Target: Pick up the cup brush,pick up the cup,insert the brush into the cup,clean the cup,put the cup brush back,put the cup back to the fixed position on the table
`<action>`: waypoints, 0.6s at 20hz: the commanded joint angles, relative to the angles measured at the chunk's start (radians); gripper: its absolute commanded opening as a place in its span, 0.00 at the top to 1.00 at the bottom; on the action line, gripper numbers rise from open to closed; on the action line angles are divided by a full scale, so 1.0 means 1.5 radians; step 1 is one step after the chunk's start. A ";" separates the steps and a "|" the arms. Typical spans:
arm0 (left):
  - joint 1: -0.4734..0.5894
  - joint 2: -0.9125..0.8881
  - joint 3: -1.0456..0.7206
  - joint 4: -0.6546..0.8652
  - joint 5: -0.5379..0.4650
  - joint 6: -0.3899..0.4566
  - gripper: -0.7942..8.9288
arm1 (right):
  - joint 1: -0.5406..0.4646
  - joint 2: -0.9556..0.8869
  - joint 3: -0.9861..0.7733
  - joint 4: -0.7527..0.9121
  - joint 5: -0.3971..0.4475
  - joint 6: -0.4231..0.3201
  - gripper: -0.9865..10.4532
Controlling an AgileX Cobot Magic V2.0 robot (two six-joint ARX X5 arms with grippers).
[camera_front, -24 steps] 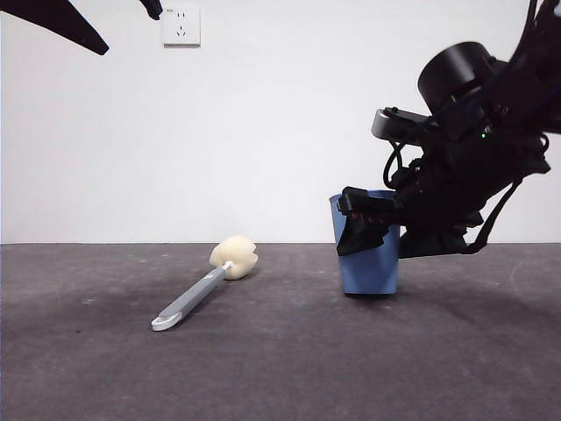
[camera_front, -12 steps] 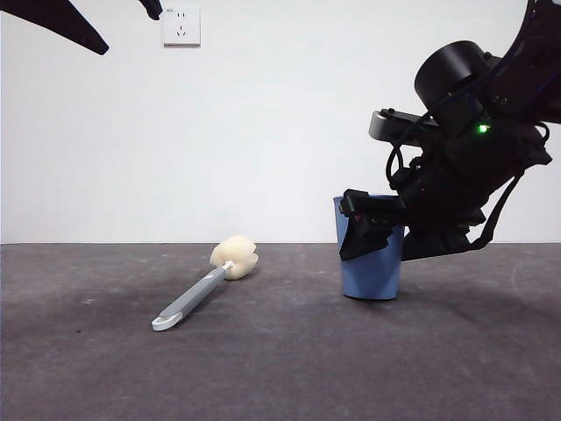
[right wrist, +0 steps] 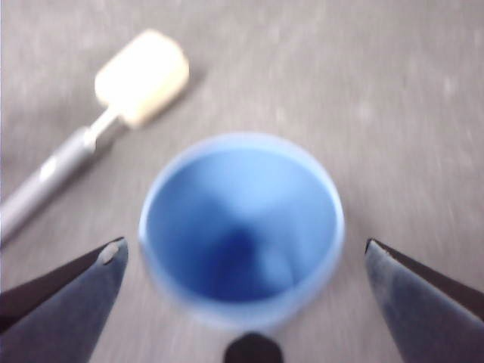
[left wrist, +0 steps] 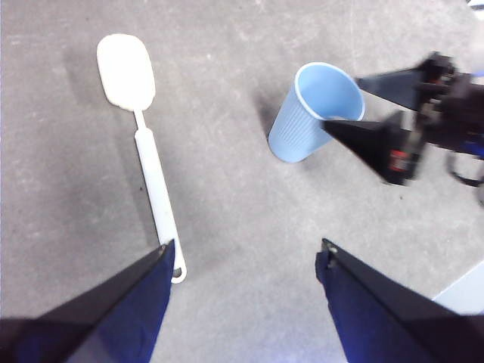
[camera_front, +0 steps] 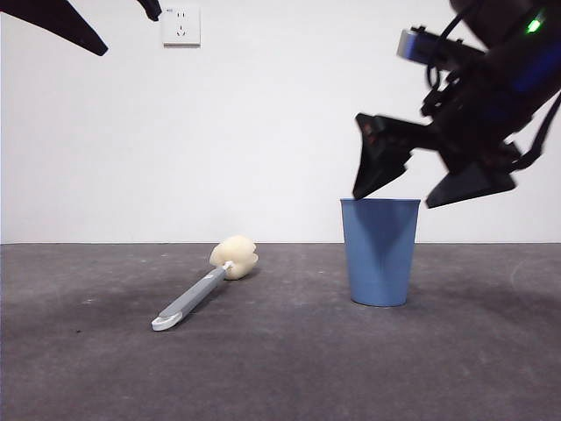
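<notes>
The light blue cup (camera_front: 379, 251) stands upright on the dark grey table (camera_front: 280, 368), right of centre. It also shows in the left wrist view (left wrist: 314, 111) and from above in the right wrist view (right wrist: 242, 227). My right gripper (camera_front: 429, 180) is open and empty, just above the cup's rim, one jaw on each side. The cup brush (camera_front: 206, 285) lies flat on the table to the cup's left, sponge head (camera_front: 234, 256) towards the wall. It shows in the left wrist view (left wrist: 147, 162) and the right wrist view (right wrist: 98, 121). My left gripper (left wrist: 246, 291) is open, high above the table.
A white wall with a socket (camera_front: 181, 25) stands behind the table. The left arm shows only as black tips (camera_front: 61, 22) at the top left corner of the front view.
My right gripper has let go of the cup and risen from around its body to above its rim. The cup now stands alone on the table. The brush has not moved.
</notes>
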 commanded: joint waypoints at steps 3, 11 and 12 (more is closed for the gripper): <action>0.000 0.000 -0.006 -0.032 0.001 0.044 0.59 | 0.016 -0.164 -0.005 -0.176 -0.003 0.007 0.44; 0.000 0.000 -0.006 -0.163 0.037 0.140 0.60 | 0.090 -0.368 -0.005 -0.541 -0.094 0.096 0.45; 0.000 0.000 -0.006 -0.171 0.049 0.148 0.60 | 0.092 -0.375 -0.005 -0.558 -0.116 0.114 0.47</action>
